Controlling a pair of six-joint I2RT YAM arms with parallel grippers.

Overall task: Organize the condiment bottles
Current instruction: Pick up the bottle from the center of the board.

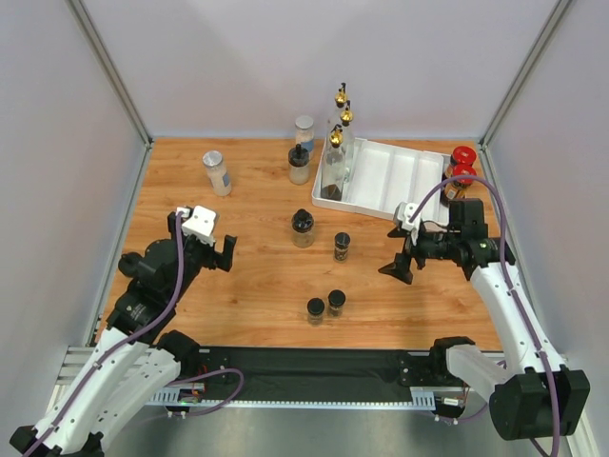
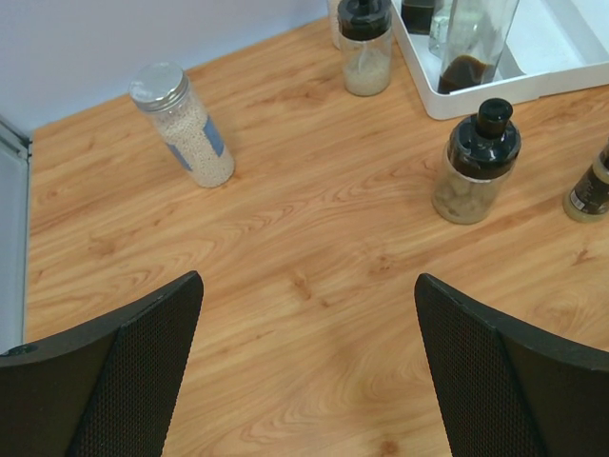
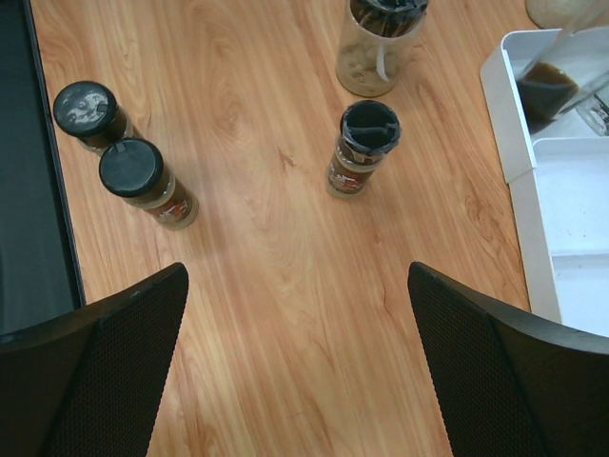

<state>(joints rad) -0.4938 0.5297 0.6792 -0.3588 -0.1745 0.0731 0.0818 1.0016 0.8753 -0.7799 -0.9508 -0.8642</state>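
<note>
Black-capped spice jar (image 3: 366, 148) upright near counter (image 1: 257, 286) middle, straight ahead of right gripper (image 3: 297, 286), slightly toward far edge off jaw centreline. Right jaws wide, empty; left gripper (image 2: 309, 286) likewise, farther off. Right arm nearer.

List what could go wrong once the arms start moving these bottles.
The two small black-capped jars near the front stand almost touching, so fingers closing on one may topple the other.
The tall gold-spouted bottles crowd the white tray's left end, and a jar set beside them could tip them.
The red-lidded jars sit right by the right arm's cable, which might sweep them.
</note>
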